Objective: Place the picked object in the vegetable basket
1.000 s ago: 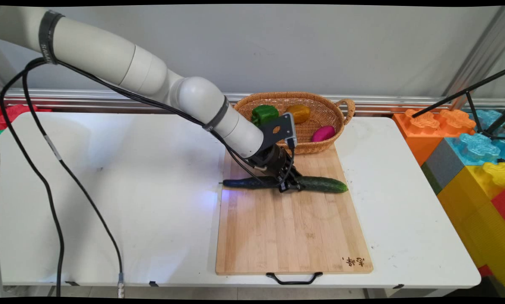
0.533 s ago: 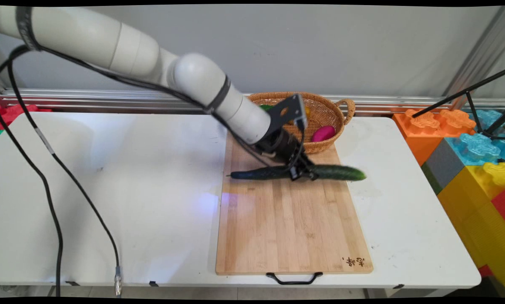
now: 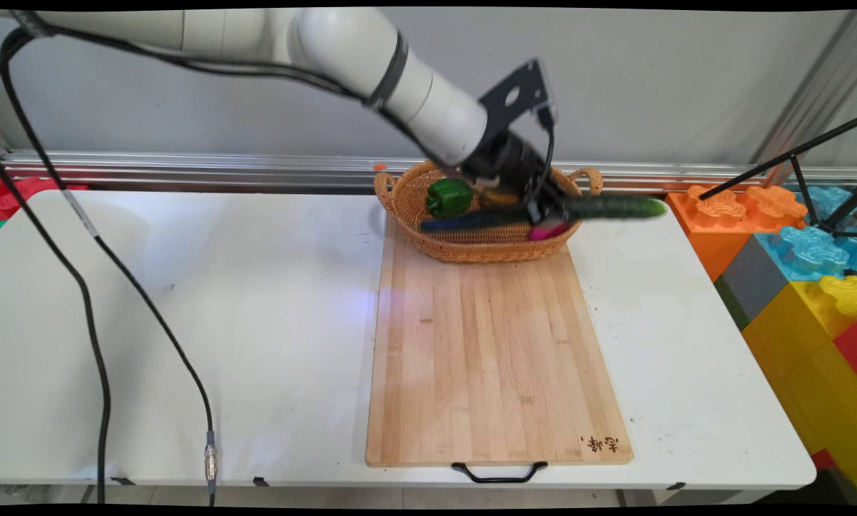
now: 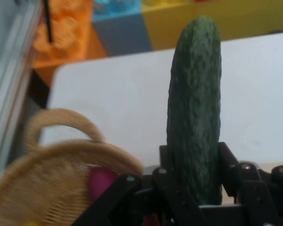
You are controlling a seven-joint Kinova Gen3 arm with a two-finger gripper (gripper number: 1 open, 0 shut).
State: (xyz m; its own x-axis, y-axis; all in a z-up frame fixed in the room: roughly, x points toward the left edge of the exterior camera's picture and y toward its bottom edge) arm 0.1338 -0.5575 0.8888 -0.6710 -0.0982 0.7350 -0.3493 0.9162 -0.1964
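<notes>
Now the claw (image 3: 543, 209) grips the cucumber (image 3: 607, 208) crosswise above the basket (image 3: 400, 208).

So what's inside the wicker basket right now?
In the wicker basket lie a green pepper, something orange and something magenta. The cucumber, held above by the tool, covers part of them.

One cucumber (image 3: 607, 208), one basket (image 3: 471, 247), one cutting board (image 3: 493, 365), three toy vegetables in basket.
</notes>
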